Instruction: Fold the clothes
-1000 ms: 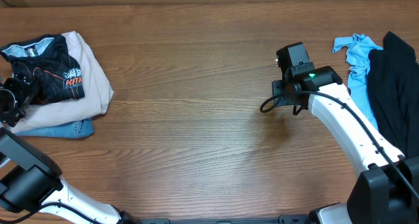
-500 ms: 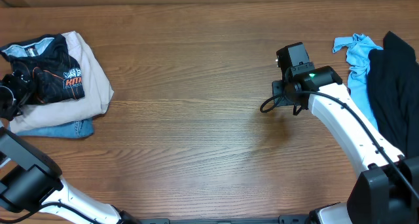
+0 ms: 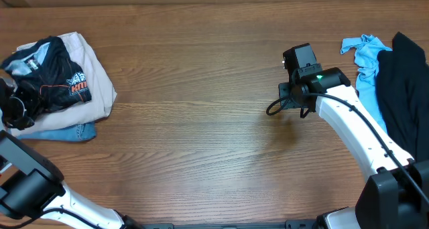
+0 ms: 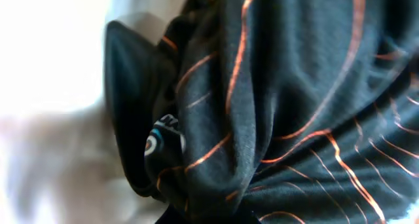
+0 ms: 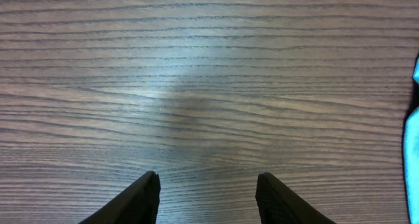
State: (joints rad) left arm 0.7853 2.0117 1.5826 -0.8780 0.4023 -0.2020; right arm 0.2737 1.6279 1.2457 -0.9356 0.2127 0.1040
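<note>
Left pincer [image 3: 15,108] sits at the far left edge of the overhead frame. Its jaws are together and clamped on a fold of the black sports jersey with thin orange contour lines [image 3: 57,82]. In the left wrist view this dark cloth fills the middle and right of the frame and gathers down toward the bottom middle, where the grip is.

The jersey lies crumpled in the upper left of the overhead frame, on top of the folded beige trousers [image 3: 97,78]. A light blue denim piece [image 3: 70,131] shows beneath them. From the left pincer the jersey spreads to the right and a little upward, with its long axis roughly left to right.

The brown wooden worktop [image 3: 201,135] stretches between the arms. The right pincer [image 5: 208,178] hovers right of centre, jaws apart and holding nothing, well apart from the jersey. A light blue shirt [image 3: 365,61] and a black garment [image 3: 405,88] lie at the right edge.

The left arm is much the nearer one, so I judge that drawing the jersey toward the middle falls to it.
</note>
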